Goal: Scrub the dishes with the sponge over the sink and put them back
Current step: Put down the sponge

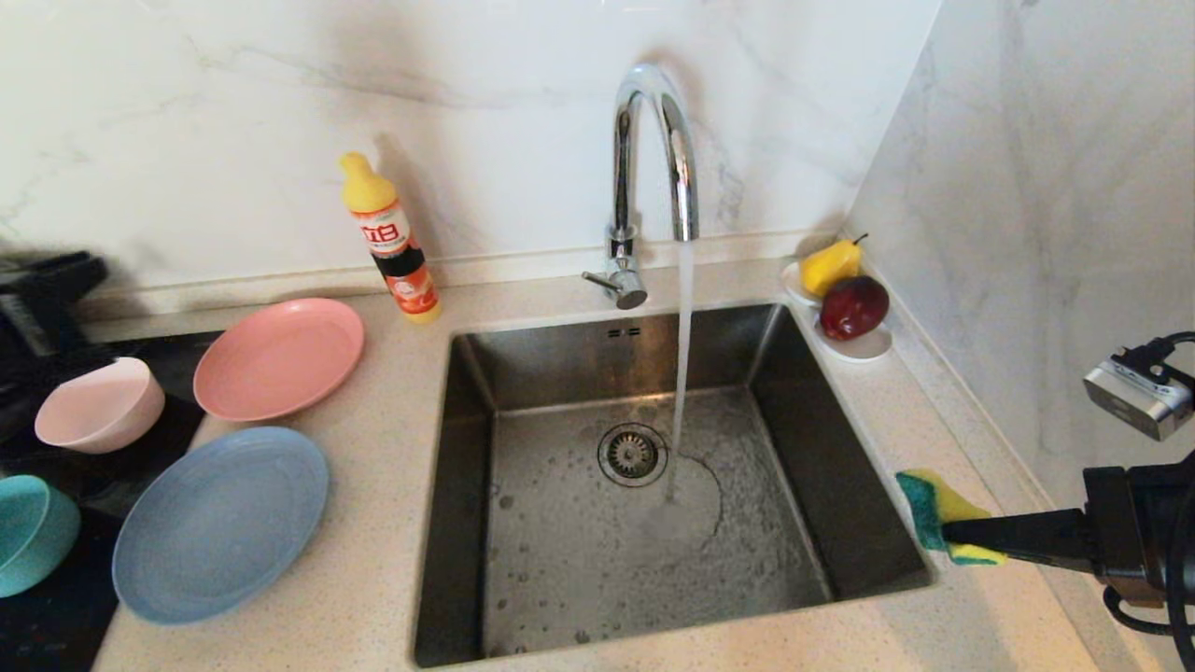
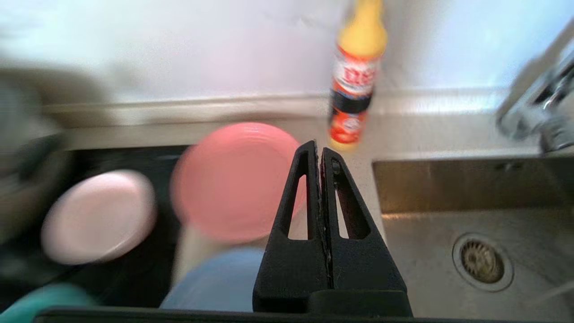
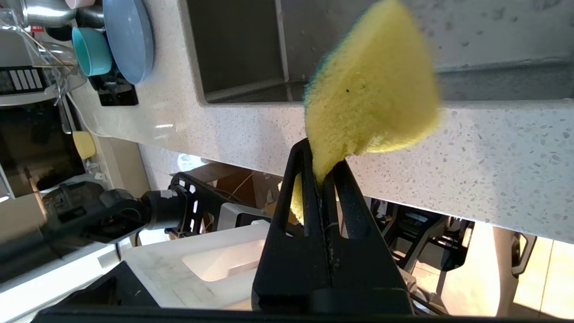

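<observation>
I've got the sponge (image 1: 943, 515) pinched by one corner in my right tool (image 3: 323, 168), jaws clamped hard on it, hanging over the counter (image 1: 373, 523) at the sink's (image 1: 467, 485) four o'clock. The risk I see: that grip is thin, and a wet, floppy sponge could slip out or fold once I press it on a dish. The tap (image 1: 653, 159) is running too, so splash is possible. My left tool (image 2: 320, 154) is fully closed on nothing, over the counter's left side. The dishes wait at nine o'clock of the sink: salmon plate (image 1: 278, 358), pale pink bowl (image 1: 98, 404), blue plate (image 1: 220, 523), teal bowl (image 1: 33, 532). Smooth plastic rims look slippery to me.
</observation>
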Available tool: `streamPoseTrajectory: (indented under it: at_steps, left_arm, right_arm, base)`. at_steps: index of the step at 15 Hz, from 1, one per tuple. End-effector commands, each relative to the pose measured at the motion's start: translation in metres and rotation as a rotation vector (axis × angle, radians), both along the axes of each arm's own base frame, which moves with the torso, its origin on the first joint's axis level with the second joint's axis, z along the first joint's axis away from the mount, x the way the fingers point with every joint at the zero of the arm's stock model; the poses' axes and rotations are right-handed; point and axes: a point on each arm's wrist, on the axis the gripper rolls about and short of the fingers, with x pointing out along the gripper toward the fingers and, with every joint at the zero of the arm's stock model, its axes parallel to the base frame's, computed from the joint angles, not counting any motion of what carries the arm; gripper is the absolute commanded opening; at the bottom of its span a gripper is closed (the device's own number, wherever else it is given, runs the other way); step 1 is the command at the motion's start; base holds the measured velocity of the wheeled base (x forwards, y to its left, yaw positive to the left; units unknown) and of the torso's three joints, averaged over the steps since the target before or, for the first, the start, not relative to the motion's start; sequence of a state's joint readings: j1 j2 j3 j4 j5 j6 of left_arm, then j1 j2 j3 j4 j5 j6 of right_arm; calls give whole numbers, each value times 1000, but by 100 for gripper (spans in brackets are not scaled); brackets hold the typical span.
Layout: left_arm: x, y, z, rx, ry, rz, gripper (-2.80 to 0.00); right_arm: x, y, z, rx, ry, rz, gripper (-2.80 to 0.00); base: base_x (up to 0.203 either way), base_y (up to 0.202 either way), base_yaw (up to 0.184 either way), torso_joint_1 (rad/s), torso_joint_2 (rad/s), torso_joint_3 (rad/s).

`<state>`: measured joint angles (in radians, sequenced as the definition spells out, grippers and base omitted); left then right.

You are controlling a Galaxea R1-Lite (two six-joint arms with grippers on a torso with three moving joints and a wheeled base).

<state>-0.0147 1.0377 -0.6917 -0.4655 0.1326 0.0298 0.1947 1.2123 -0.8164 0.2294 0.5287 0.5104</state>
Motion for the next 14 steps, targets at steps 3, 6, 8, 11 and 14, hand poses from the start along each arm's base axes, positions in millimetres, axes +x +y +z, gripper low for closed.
streamPoseTrajectory:
  at_steps: [3,6,8,11,14]
  left_arm:
    - [-138,3,-23,-22,-192,29,-280]
    - [-182,3,-87,-18,-100,4,-280]
    - [-185,2,-141,-3,-5,-33,-280]
    - [-169,1,-195,5,154,-45,-280]
    - [-168,0,-199,59,155,-85,-280]
  right_arm:
    - [-1,0,3,7,-8,1,-280]
    - [1,0,5,8,-13,-1,-280]
    - [-1,0,7,6,-28,0,-280]
    - [-8,-2,9,-39,-85,3,-280]
    - [-13,-4,13,-90,-137,-26,-280]
  base:
    - [0,0,0,0,0,0]
    - [0,0,0,0,0,0]
    - [0,0,0,0,0,0]
    - [0,0,0,0,0,0]
    - [0,0,0,0,0,0]
